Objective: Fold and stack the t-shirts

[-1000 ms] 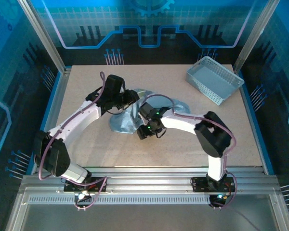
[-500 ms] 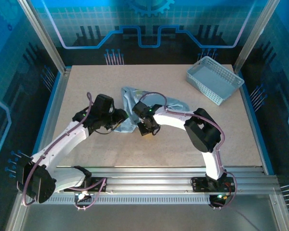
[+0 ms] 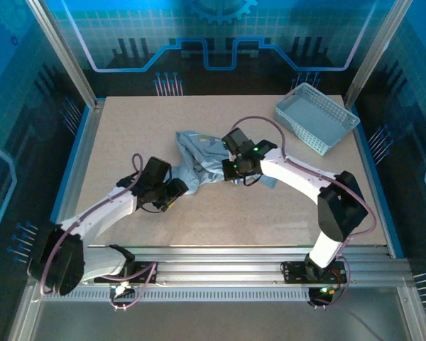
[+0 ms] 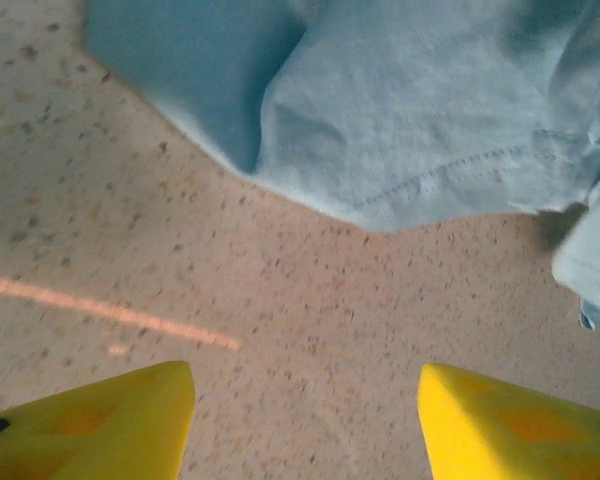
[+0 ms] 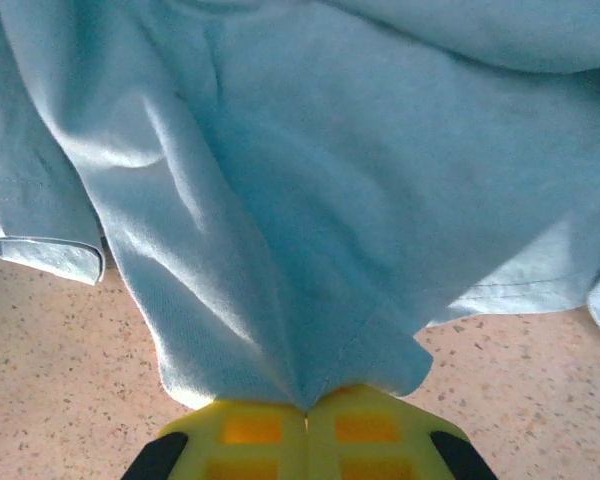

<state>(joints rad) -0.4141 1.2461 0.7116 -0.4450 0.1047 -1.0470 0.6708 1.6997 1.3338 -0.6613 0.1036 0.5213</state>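
Overhead: one pale grey-blue soft cloth t-shirt (image 3: 199,150) lies crumpled and unfolded around the middle of the speckled tan desk (image 3: 128,128), a shade toward 12 o'clock. A pale blue-grey lattice plastic basket (image 3: 316,117) sits in the 1 o'clock corner, well apart from the shirt and askew to the desk edges. The left arm (image 3: 106,209), white with a black wrist, reaches in from 7 o'clock. The left jaws sit at the heap's 7 o'clock edge, just beside the cloth. Left wrist view: two yellow fingertips (image 4: 105,420) stand wide apart with bare desk (image 4: 310,330) between them, nothing held. The t-shirt (image 4: 410,110) lies ahead at 12 o'clock, its stitched hem turned toward the tips, near but not between them. A pale orange streak (image 4: 110,312) marks the desk at 9 o'clock. The right arm (image 3: 295,179) curves in from 5 o'clock over the desk, and the right jaws are raised over the heap near its middle. Right wrist view: yellow pads (image 5: 255,430) are pressed together, pinching a fold of the t-shirt (image 5: 360,180). Cloth fans out from the pinch toward 12 o'clock in long creases, and a hemmed edge hangs at 9 o'clock above the desk (image 5: 40,400). Overhead again, a flap of the cloth lies on the desk at the 4 o'clock side of the right wrist
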